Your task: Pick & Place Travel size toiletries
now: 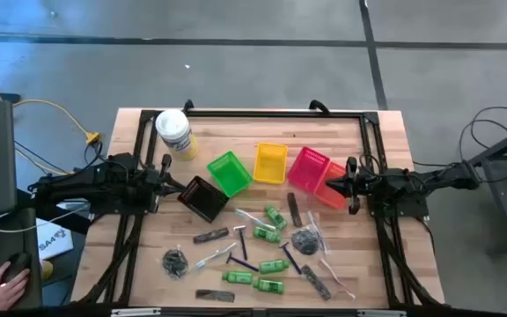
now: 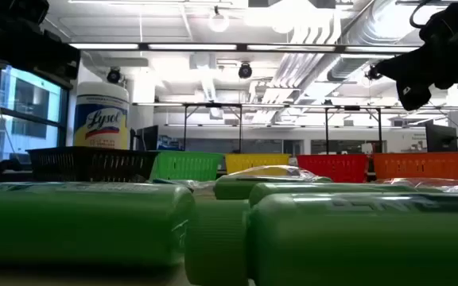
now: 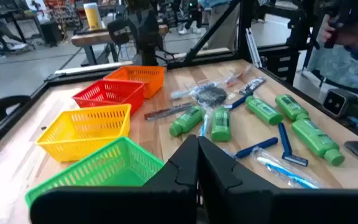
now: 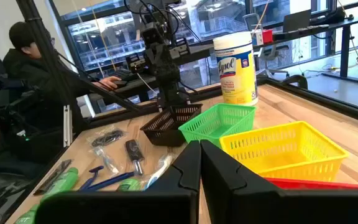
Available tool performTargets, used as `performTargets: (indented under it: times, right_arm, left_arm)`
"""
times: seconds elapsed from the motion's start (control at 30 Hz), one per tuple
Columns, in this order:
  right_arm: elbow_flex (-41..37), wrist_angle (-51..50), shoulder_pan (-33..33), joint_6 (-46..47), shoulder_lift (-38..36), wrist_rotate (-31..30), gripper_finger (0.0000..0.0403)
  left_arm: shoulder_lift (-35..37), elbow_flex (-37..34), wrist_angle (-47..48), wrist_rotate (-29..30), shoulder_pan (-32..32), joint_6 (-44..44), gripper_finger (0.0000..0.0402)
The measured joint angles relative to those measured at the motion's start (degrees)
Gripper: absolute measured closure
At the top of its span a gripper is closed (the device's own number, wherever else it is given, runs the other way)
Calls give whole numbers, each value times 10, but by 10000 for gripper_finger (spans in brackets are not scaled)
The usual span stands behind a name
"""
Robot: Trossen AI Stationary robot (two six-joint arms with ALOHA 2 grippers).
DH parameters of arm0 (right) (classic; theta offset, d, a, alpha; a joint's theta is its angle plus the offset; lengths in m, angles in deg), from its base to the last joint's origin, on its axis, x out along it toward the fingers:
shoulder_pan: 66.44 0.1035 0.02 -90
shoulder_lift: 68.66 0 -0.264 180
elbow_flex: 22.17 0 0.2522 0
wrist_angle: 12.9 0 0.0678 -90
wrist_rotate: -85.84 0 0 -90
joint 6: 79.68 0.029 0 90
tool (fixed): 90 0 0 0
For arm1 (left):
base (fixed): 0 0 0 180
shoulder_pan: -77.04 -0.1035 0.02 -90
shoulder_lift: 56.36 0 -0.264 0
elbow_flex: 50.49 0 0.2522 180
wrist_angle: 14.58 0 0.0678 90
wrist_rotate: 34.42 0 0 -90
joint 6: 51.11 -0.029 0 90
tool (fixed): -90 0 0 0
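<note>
Floor: grey concrete [image 1: 262,62] crossed by dark seams is seen around the table | Ceiling: white ducts and pipes [image 2: 324,48] lit by strip lights [image 2: 149,46] | Windows: large panes [image 4: 104,43] are seen behind a seated person [image 4: 27,74] | Furniture: another workbench [image 3: 104,37] stands beyond

Tabletop [image 1: 385,141] carries a row of five baskets [image 1: 269,162] across its middle, running between the two arms. Tub [image 1: 173,132] stands behind the row's left end, near the far left corner. Left gripper [image 1: 171,183] sits at the row's left end, just beside the end basket [image 1: 203,197]; right gripper [image 1: 329,186] sits over the row's right end. Toiletries [image 1: 265,251] lie scattered in front of the baskets, toward the near edge, none in a basket. A person's hand [image 1: 5,283] rests off the tabletop, at the near left.
</note>
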Motion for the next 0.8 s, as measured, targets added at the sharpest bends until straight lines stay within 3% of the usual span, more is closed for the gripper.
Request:
performTargets:
  times: [0.23,0.57,0.8]
  right_arm:
    - [0,35,0,-4,0,-15,399]
    - [0,47,0,-4,0,-16,399]
    - [0,38,0,-4,0,-16,399]
  left_arm:
    - [0,0,-6,0,0,8,402]
    - [0,0,-66,-9,0,197,402]
    - [-11,0,-62,66,0,214,402]
